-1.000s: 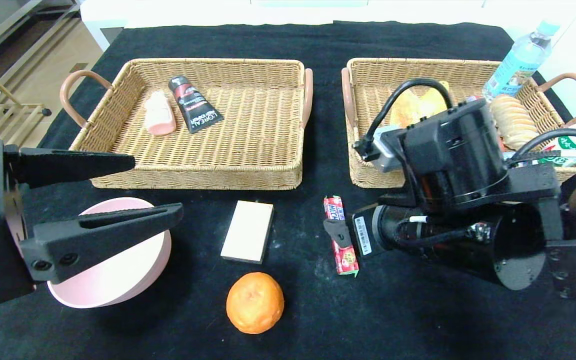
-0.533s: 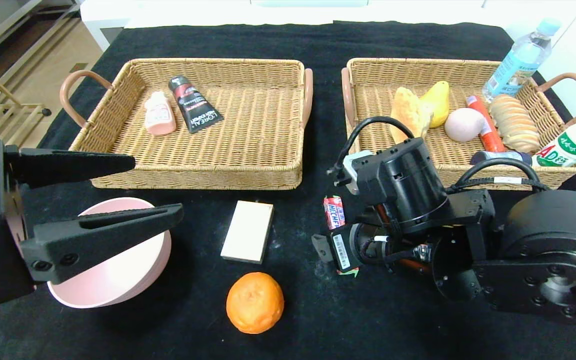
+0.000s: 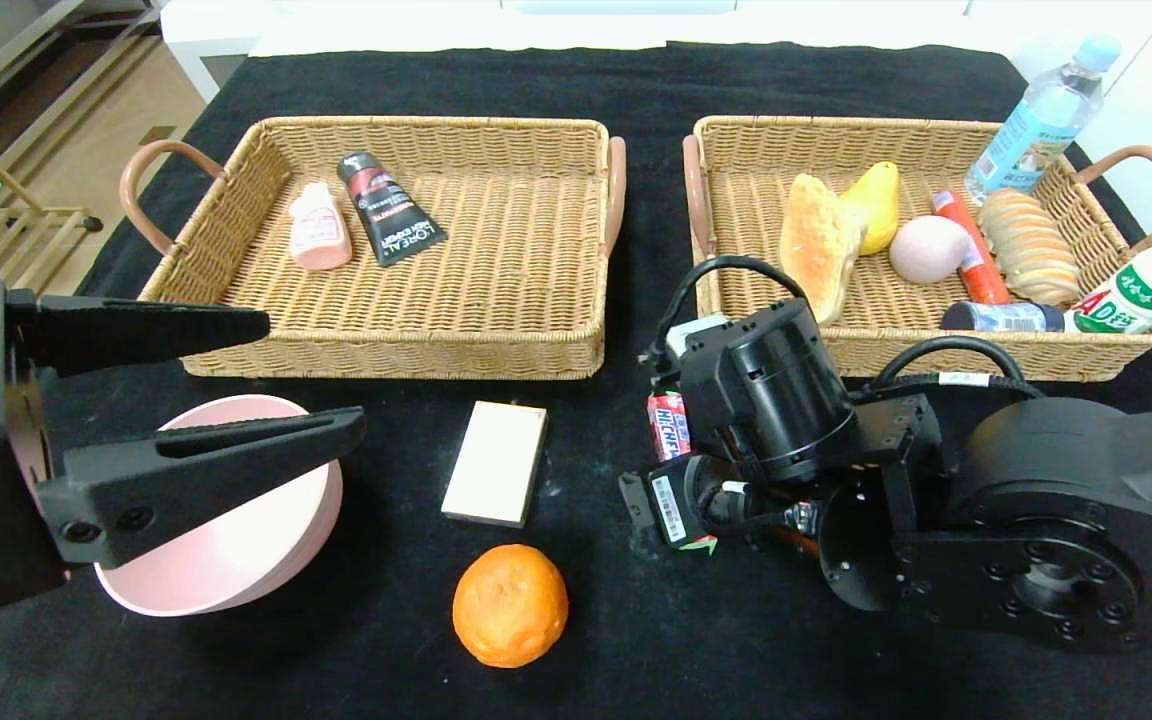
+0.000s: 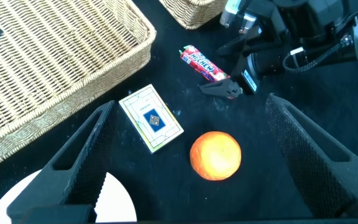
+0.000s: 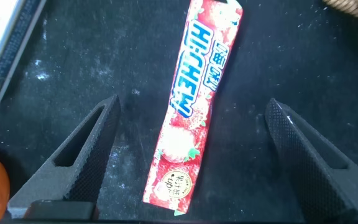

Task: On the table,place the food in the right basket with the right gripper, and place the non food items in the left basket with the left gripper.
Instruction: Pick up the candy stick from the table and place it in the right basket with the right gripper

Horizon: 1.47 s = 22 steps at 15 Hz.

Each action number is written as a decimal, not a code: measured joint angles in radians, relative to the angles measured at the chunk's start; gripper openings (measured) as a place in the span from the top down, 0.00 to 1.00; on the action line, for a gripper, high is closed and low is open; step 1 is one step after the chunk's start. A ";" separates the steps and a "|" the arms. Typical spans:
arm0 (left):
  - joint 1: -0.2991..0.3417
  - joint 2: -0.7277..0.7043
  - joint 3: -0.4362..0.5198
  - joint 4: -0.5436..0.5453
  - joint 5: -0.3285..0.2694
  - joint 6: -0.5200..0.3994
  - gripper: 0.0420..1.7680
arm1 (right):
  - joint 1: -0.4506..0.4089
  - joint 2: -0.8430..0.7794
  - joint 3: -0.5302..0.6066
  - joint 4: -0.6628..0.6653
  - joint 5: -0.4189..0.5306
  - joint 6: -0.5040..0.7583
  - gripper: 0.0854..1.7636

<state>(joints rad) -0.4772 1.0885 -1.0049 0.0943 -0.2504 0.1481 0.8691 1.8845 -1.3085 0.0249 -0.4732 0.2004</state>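
Note:
A red Hi-Chew candy stick (image 3: pixel 669 425) lies on the black table in front of the right basket (image 3: pixel 936 127). My right gripper (image 3: pixel 674 492) points down over it, open, with one finger on each side of the candy stick (image 5: pixel 194 106) and apart from it. An orange (image 3: pixel 510 604) and a white card box (image 3: pixel 495 462) lie near the middle. My left gripper (image 3: pixel 316 372) hangs open above a pink bowl (image 3: pixel 226 540) at the front left and holds nothing. In the left wrist view the orange (image 4: pixel 215 155) and the card box (image 4: pixel 151 117) lie below its fingers.
The left basket (image 3: pixel 396 350) holds a pink bottle (image 3: pixel 320 228) and a black tube (image 3: pixel 389 207). The right basket holds bread (image 3: pixel 816 245), a yellow pear (image 3: pixel 873 205), a sausage and bottles. A water bottle (image 3: pixel 1041 115) stands in its back right corner.
My right arm has come down and forward from over the right basket to the candy stick, uncovering the basket's contents. The left gripper has stayed where it was.

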 joint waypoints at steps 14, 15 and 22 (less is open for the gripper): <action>-0.014 0.000 0.003 0.001 0.002 0.000 0.03 | 0.000 0.010 0.002 -0.001 0.003 0.000 0.86; -0.014 0.000 0.003 0.000 0.002 0.000 0.03 | 0.000 0.010 0.003 -0.001 0.003 0.000 0.86; -0.014 -0.001 0.003 0.000 0.002 -0.001 0.03 | 0.000 0.005 0.006 -0.001 0.008 0.000 0.86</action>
<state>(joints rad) -0.4911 1.0872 -1.0015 0.0947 -0.2485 0.1472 0.8694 1.8896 -1.3021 0.0234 -0.4651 0.2000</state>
